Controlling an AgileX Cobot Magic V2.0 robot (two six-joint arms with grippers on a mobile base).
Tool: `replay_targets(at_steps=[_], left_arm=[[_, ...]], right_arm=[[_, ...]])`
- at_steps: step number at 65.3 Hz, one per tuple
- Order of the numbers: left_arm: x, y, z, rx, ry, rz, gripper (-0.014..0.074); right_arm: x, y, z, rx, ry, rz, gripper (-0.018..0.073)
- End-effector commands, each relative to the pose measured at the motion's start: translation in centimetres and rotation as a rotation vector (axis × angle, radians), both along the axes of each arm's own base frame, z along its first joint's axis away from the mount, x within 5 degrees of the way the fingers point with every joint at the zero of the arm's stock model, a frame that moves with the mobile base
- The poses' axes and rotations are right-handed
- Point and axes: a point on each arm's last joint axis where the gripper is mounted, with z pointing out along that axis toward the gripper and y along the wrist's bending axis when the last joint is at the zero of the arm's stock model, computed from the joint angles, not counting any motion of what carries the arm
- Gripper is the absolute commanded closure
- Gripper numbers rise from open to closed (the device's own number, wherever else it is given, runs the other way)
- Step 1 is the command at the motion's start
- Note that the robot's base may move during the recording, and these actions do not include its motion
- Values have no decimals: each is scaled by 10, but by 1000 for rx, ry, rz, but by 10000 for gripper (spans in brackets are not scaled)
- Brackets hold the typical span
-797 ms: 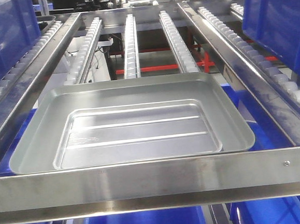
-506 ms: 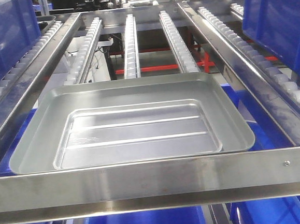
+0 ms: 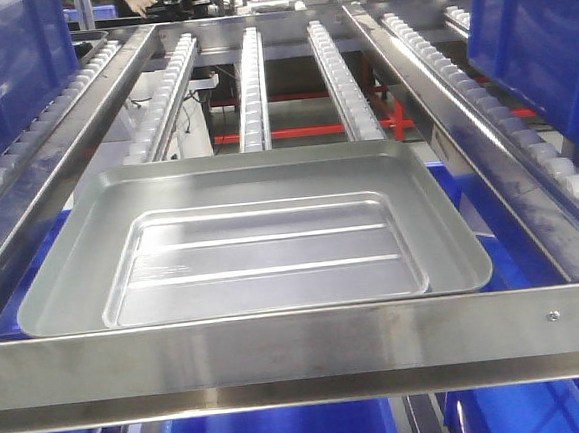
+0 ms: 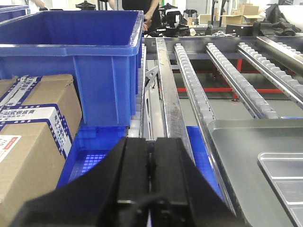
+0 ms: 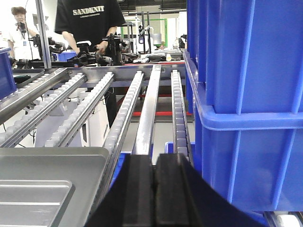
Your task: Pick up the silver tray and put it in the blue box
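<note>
Tray (image 3: 251, 242) lies flat and empty on the roller rails (image 3: 251, 89) of the rack, its near rim up against the steel cross bar (image 3: 300, 348). The bar appears to serve as the stop that parks items at the pick-up end. Nothing grips the tray.

Left claw (image 4: 151, 144) sits just off the tray's left edge, fingers pressed together with no gap, holding nothing. Right claw (image 5: 154, 161) sits off the right edge in the same condition: closed tight and empty. Both are apart from the rim, one per side, which suits a two-sided lift of so wide and shallow an item. Each must open before it can take the rim.

Left box (image 4: 71, 61) stands on the left lane, beyond cartons (image 4: 33, 123). Right box (image 5: 246, 71) stands just right of the right claw. Which box is the intended one cannot be determined. Task judged not started: tray not yet grasped.
</note>
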Motion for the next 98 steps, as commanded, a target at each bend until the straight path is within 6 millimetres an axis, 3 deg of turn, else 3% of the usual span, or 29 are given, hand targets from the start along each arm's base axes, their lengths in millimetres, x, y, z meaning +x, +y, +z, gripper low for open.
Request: replay_targets(at_steps=[1,21,31,42,54,59,70,89,98], left_arm=[[-1,0,3,0,-74,-6,602],[-2,0,11,-1,-106,-6,603],[-9,0,38,5,-3,-10,602],[-10,-4,77,-55,232,-49,603],[17,-9,97,-24,675,-83,603],[35,-12,99,-32,766,-89,603],[64,-19,87,-102,922,-121,603],[111,-29,70,-268,1002,-134,602],[128,-45,73,-290,972,-188,602]], right_arm=[[-5,0,16,-10,-134,-4,510],[-5,0,17,-10,-123,-4,510],[-7,-1,36,-15,-13,-9,510],[5,-1,73,-25,196,-14,510],[49,1,91,-48,624,-19,510],[70,2,89,-57,784,-20,510],[104,5,69,-51,966,-13,510],[136,15,37,83,1141,25,507],[148,37,32,113,1171,71,499]])
